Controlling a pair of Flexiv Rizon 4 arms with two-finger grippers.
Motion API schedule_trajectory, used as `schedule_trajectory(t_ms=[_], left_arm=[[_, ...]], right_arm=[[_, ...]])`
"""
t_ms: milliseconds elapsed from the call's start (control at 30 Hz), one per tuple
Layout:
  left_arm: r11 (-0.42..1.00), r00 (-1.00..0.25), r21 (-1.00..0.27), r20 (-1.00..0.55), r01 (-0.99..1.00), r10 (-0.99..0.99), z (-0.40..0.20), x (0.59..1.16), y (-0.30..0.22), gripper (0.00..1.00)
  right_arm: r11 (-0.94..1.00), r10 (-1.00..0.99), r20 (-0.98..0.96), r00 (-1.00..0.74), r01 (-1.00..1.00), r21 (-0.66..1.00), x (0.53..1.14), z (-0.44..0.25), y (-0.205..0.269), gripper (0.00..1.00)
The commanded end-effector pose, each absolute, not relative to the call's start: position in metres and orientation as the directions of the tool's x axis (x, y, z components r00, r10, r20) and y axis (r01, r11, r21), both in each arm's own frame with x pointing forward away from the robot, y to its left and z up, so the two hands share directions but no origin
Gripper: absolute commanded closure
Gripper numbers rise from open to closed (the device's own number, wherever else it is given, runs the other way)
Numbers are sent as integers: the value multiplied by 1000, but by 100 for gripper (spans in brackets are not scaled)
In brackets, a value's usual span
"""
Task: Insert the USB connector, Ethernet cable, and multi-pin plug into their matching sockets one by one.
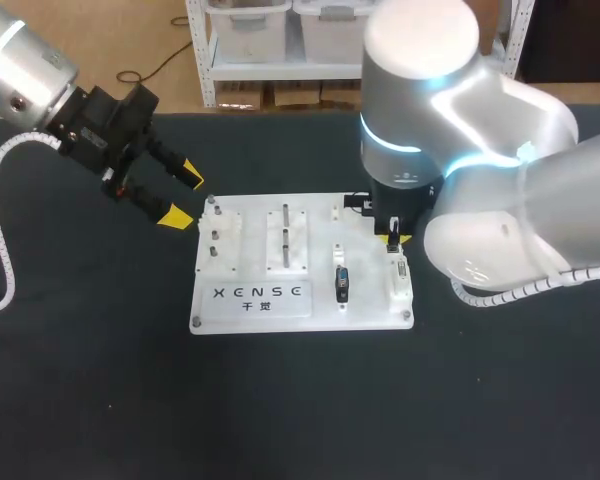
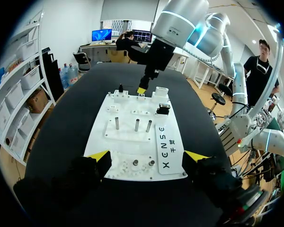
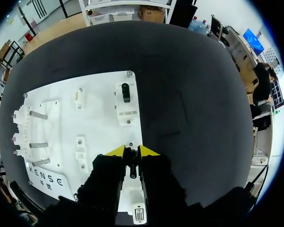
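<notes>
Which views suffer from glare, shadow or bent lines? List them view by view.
Head view: light glares off the right arm's glossy silver housing, which hides the white plastic fixture board's back right corner. Left wrist view: the black cloth tabletop's straight edges curve. Right wrist view: same curving; the small black plug blends into the dark jaws around it.

Over the table, the right arm [image 1: 480,190] swallows the white board's [image 1: 320,300] far right corner and nearly all of the right end effector [image 1: 394,239], with only yellow slivers peeking out. From the right wrist, a dark piece [image 3: 132,165] is pinched between its tips, too small to name. The socket block [image 3: 138,213] beneath is half covered.
</notes>
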State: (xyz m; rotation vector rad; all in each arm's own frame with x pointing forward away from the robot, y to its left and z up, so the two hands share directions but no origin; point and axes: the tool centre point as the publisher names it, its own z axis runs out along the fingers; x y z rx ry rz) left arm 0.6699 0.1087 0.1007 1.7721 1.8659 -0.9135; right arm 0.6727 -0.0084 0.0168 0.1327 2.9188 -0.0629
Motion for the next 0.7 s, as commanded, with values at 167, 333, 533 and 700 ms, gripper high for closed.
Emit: schedule_trajectory(t_ms=[167, 333, 533, 700], left_arm=[[-26, -107, -179, -690, 984, 716, 100, 671, 109, 0], [-26, -107, -179, -690, 984, 716, 100, 671, 109, 0], [-26, -107, -179, -690, 984, 716, 100, 671, 109, 0], [-26, -107, -179, -690, 984, 716, 100, 671, 109, 0]], right_arm=[[994, 101, -297, -950, 110, -15, 678, 35, -12, 0], [996, 86, -359, -929, 86, 16, 677, 69, -1, 0], [998, 52, -358, -932, 34, 56, 661, 85, 26, 0], [998, 19, -312, -950, 0, 63, 641, 78, 48, 0]])
